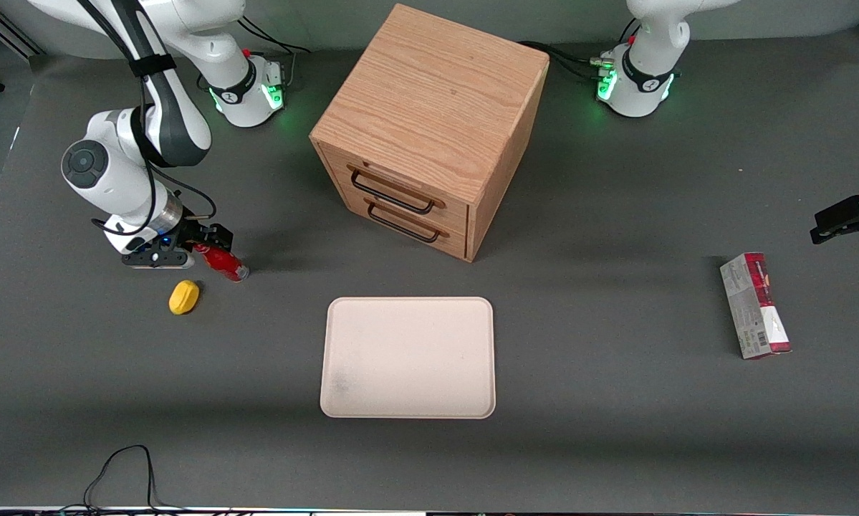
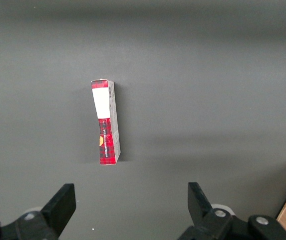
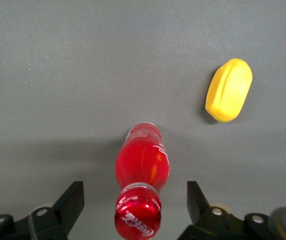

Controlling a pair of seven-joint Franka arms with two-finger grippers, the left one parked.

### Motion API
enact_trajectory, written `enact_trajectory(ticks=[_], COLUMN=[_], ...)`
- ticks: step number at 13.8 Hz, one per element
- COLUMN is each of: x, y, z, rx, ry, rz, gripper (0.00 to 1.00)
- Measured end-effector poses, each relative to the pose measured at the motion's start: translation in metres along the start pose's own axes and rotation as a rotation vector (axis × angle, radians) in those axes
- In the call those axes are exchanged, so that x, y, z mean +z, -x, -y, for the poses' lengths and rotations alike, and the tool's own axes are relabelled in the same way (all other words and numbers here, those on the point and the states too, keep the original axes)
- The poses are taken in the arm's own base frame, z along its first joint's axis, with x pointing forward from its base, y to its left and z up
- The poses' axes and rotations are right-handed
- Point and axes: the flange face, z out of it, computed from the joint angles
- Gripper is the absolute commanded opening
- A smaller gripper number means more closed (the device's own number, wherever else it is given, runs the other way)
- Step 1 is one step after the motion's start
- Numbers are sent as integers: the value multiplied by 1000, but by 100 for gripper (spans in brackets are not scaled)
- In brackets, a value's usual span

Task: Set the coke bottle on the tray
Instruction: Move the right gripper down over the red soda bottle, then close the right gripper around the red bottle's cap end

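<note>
The coke bottle point(image 1: 221, 261), small and red with a red cap, stands on the dark table toward the working arm's end. My gripper point(image 1: 201, 246) is right over its cap end. In the right wrist view the bottle point(image 3: 142, 170) stands between my two black fingers point(image 3: 73, 200), cap toward the camera, with a gap on each side. The gripper point(image 3: 135, 200) is open and touches nothing. The cream-white tray point(image 1: 408, 357) lies flat nearer the front camera than the wooden cabinet, some way from the bottle toward the middle of the table.
A small yellow oval object point(image 1: 184, 297) lies beside the bottle, a little nearer the front camera; it also shows in the right wrist view point(image 3: 228, 90). The wooden two-drawer cabinet point(image 1: 429, 122) stands mid-table. A red-and-grey carton point(image 1: 754, 304) lies toward the parked arm's end.
</note>
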Motion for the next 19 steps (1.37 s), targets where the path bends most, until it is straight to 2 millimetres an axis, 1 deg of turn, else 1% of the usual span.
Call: enact_trajectory(ticks=[1,2,9,11,12,13,14,15,17,19], x=[-1,-1,-6,-18,-30,-48,-72,-100,-167,-227], y=[0,0,-3,-11,-19,-28,-39,-49,-65,-72], z=[0,0,-1,0,1,2,3,4,6,12], rx=[0,0,3,4,4,4,4,4,12,14], ry=[0,0,-2,-5,-5,-5,-4,-3,-3,-6], rz=[-2,-3,-17,-38,-40,-33,-22,-12,-6,-11], gripper=[15,1,0,0,0,0,0,0,0,0])
